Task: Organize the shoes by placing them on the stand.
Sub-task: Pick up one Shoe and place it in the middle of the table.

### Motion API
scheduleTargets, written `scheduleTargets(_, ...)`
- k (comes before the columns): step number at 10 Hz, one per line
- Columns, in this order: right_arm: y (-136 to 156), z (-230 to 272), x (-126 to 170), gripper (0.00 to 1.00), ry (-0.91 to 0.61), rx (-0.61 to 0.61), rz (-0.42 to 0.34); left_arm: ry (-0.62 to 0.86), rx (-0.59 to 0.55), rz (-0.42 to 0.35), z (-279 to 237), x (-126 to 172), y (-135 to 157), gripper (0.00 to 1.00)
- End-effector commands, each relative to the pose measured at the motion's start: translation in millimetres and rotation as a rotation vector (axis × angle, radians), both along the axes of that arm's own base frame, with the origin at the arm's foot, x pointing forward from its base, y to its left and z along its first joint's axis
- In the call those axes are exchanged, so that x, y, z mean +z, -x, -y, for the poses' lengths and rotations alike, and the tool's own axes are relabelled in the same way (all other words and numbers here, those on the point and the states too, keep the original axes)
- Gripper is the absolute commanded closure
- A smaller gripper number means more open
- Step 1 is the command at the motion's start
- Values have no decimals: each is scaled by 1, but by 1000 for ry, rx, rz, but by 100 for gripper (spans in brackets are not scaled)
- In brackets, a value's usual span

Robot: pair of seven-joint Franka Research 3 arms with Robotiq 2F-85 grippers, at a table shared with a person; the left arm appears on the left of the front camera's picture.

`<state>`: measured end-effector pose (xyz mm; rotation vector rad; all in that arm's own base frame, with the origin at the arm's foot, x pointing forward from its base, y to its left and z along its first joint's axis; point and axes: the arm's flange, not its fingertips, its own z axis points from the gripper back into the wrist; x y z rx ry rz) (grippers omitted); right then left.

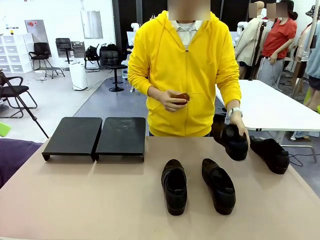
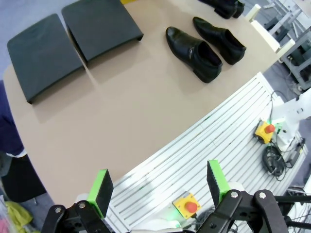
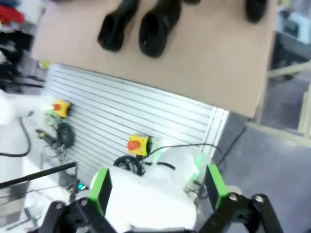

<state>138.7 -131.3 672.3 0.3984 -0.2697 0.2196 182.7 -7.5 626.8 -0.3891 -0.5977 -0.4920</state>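
Left tool [image 2: 158, 187] hangs released above the tan counter [image 2: 121, 126], with two shoes [image 2: 194, 48] lying near the black stand [image 2: 102, 24]. Right tool [image 3: 156, 187], also released, overlooks a slatted white base [image 3: 146, 111]. From the front, a person's hand [image 1: 239, 127] holds a third shoe [image 1: 235, 145]; office chairs [image 1: 112, 60] stand behind.

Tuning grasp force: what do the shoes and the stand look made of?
Black glossy slip-on shoes: likely leather or imitation, polished; highlights glint on the uppers. Low flat black two-panel stand: matte, maybe plastic or coated metal; little sheen, material unclear.
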Motion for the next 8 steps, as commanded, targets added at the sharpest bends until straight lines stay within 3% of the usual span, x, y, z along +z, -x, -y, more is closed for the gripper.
scheduleTargets(1,4,23,9,0,-36,4,-13,11,-22,2,0,0,0,0)
scheduleTargets(2,11,28,11,0,-84,-1,24,11,-22,2,0,0,0,0)
scheduleTargets(5,-7,-7,6,0,3,-73,70,11,-22,2,0,0,0,0)
scheduleTargets(8,-63,-122,-25,0,67,102,73,11,-22,2,0,0,0,0)
